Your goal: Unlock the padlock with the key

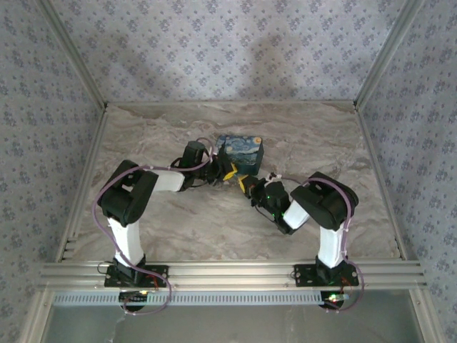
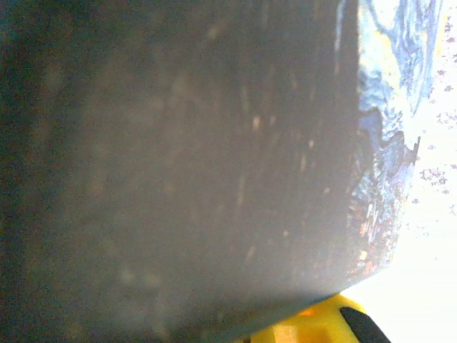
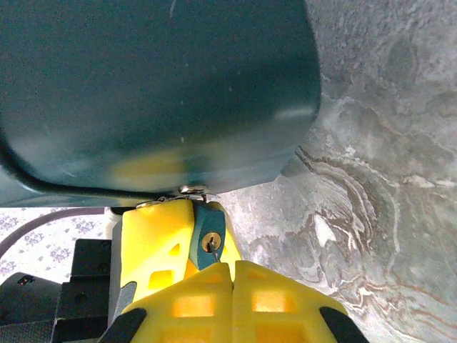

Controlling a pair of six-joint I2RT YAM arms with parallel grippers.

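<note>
Right gripper (image 3: 232,271): nearest the right wrist camera, its two yellow fingers pressed tightly together with no gap between them.
Key (image 3: 213,252): only a thin sliver of metal is visible, running from the pinched fingertips up into the keyhole; the gripper appears to be pinching the key's head, which is hidden.
Padlock (image 3: 206,230): small and teal-bodied, just beyond the right fingertips, with its brass keyhole facing that gripper; its top is tucked under the box edge.
Left gripper (image 1: 228,171): yellow fingers sit on either side of the padlock body and seem to clamp it steady.
Box (image 3: 143,86): a dark teal tin with a starry-night print on its lid, directly behind the padlock, which hangs at its metal latch.
Table (image 3: 385,214): grey marbled surface beneath and beyond everything.
Key relation: the key's long axis lines up with the keyhole, straight ahead of the right gripper, so the next move is probably a twist about that axis.
Nearer arm: the right, already at the lock.
Risk: the padlock could swivel if the left grip slips.
</note>
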